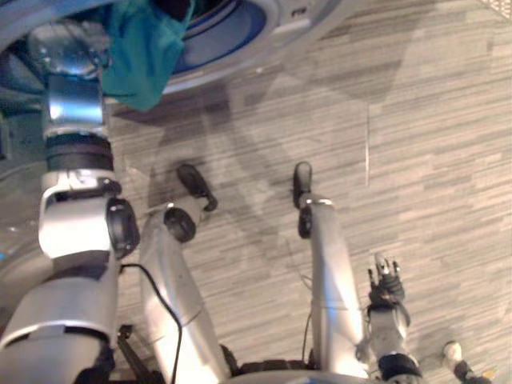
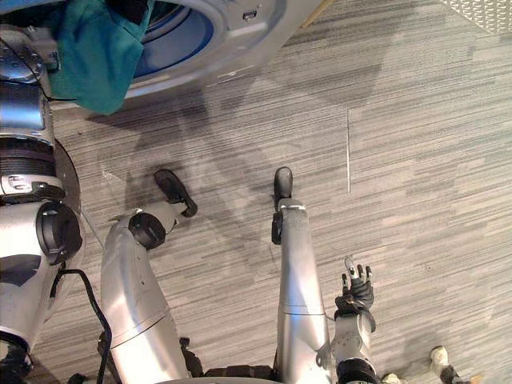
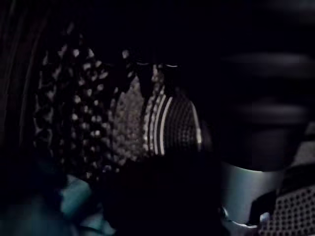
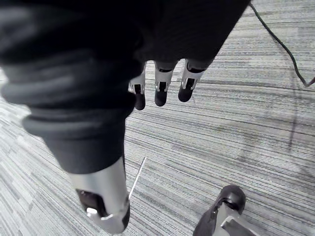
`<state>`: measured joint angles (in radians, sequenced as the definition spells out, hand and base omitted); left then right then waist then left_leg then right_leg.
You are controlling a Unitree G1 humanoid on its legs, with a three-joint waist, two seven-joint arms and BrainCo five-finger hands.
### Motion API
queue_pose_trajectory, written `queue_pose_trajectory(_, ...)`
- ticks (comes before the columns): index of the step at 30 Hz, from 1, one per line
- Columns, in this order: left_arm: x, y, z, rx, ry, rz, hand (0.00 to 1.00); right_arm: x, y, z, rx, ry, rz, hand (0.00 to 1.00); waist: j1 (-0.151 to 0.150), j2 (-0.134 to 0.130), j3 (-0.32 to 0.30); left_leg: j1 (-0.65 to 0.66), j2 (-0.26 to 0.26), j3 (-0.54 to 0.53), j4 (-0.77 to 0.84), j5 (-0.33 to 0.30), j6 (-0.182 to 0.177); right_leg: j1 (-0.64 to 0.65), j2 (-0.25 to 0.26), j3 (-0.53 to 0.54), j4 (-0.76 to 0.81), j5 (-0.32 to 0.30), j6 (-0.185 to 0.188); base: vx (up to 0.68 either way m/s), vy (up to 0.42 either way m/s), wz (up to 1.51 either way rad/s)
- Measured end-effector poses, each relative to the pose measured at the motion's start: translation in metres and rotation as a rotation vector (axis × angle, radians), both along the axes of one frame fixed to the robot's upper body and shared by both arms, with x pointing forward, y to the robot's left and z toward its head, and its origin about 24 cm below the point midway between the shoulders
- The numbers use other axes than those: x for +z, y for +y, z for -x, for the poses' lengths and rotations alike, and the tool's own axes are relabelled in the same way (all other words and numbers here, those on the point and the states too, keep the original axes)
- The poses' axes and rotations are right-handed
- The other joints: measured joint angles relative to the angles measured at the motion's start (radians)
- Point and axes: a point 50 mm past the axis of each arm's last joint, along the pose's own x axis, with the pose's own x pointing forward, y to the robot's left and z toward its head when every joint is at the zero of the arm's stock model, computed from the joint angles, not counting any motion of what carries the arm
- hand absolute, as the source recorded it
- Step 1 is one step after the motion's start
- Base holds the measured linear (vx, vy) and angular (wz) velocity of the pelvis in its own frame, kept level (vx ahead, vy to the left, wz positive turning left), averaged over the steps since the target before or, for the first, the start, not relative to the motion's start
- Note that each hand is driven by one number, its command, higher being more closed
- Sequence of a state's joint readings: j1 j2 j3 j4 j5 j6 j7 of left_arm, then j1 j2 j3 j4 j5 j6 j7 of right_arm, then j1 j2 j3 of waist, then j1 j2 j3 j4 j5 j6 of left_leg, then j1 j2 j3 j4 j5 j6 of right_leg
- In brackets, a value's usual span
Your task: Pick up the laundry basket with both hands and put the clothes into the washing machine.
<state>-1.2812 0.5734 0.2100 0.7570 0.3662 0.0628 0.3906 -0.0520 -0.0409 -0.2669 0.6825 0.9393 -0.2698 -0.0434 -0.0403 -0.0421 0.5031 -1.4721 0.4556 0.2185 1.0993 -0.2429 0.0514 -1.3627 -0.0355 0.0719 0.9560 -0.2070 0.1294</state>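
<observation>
One washing machine (image 2: 240, 36) stands at the far left, its round opening facing the room. One teal cloth (image 1: 144, 56) is draped over the lower lip of that opening, part of it inside and part hanging out over the floor (image 1: 416, 160). The left arm (image 1: 76, 104) goes up just beside the cloth and into the opening, and the cloth hangs across the mouth right next to it. Inside it is dark: the perforated drum (image 3: 123, 118) shows as rows of bright dots, and a fold of the teal cloth lies at its near edge. The left hand (image 3: 268, 113) is in there, but I cannot tell whether it holds anything.

The right hand (image 1: 386, 280) hangs low at the near right, well apart from the machine, over bare grey striped carpet. It is relaxed, straight and fully spread, and it holds nothing.

At the far right corner there is one pale latticed surface (image 2: 480, 12). I cannot tell what it belongs to.
</observation>
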Motion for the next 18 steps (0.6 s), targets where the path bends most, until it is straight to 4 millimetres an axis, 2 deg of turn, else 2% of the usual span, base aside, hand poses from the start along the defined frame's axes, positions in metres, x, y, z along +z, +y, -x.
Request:
queue_pose_trajectory(4, -0.015, -0.007, -0.013, -0.029, 0.121, -0.037, 0.0, 0.0, -0.001, 0.0, -0.001, 0.0, 0.002, 0.0, 0.0, 0.0, 0.0, -0.023, 0.013, 0.001, 0.017, -0.007, 0.005, -0.019, 0.005, 0.001, 0.005, -0.003, -0.004, -0.02, 0.026, -0.07)
queue_pose_trajectory(13, -0.019, -0.016, -0.019, -0.065, 0.215, -0.126, 0.0, 0.001, -0.002, 0.0, -0.002, 0.001, 0.003, 0.0, -0.002, 0.0, 0.0, -0.06, 0.022, 0.004, 0.04, -0.016, 0.008, -0.067, 0.017, 0.018, 0.029, -0.006, -0.003, -0.04, 0.024, -0.07)
queue_pose_trajectory(14, -0.019, -0.017, -0.02, -0.066, 0.228, -0.146, 1.0, 0.002, -0.002, -0.001, 0.0, -0.003, 0.003, 0.0, -0.002, 0.0, 0.0, -0.065, 0.025, 0.004, 0.044, -0.017, 0.007, -0.073, 0.018, 0.019, 0.032, -0.006, -0.003, -0.03, 0.015, -0.06)
queue_pose_trajectory(18, -0.021, -0.022, -0.024, -0.064, 0.27, -0.201, 1.0, 0.008, -0.001, -0.005, 0.012, -0.027, 0.019, 0.0, 0.0, 0.0, 0.0, -0.072, 0.032, 0.004, 0.056, -0.025, 0.005, -0.08, 0.023, 0.022, 0.041, -0.01, 0.002, -0.04, 0.026, -0.04)
